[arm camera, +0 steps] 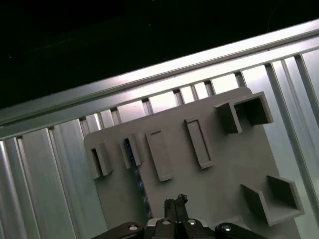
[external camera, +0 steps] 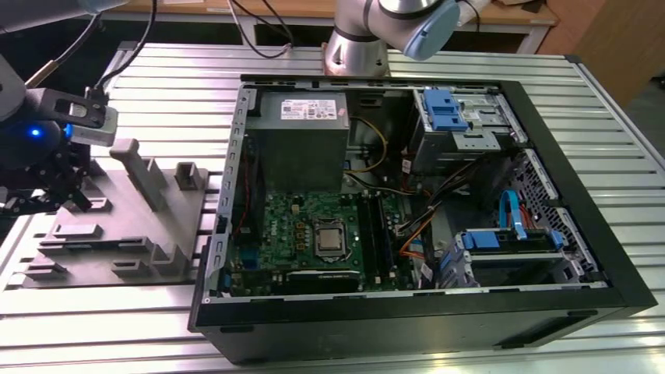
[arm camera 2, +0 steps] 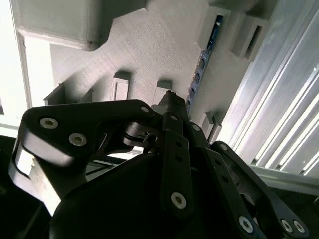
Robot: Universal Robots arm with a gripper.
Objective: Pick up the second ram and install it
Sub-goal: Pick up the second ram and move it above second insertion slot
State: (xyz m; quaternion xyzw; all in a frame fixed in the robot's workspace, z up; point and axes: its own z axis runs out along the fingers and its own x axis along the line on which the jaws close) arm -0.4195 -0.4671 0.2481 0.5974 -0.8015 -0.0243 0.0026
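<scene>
Gripper with fingertips drawn close together, holding nothing, over grey slotted holder on ribbed table, second ram on edge in holder, just beside fingertips, its near end hidden behind gripper.

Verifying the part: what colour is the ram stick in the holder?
The ram stick is blue, clearest in the second wrist view.

Ribbed aluminium tabletop, brightly lit, with a pale wooden bench along the exterior view's far edge.
</scene>
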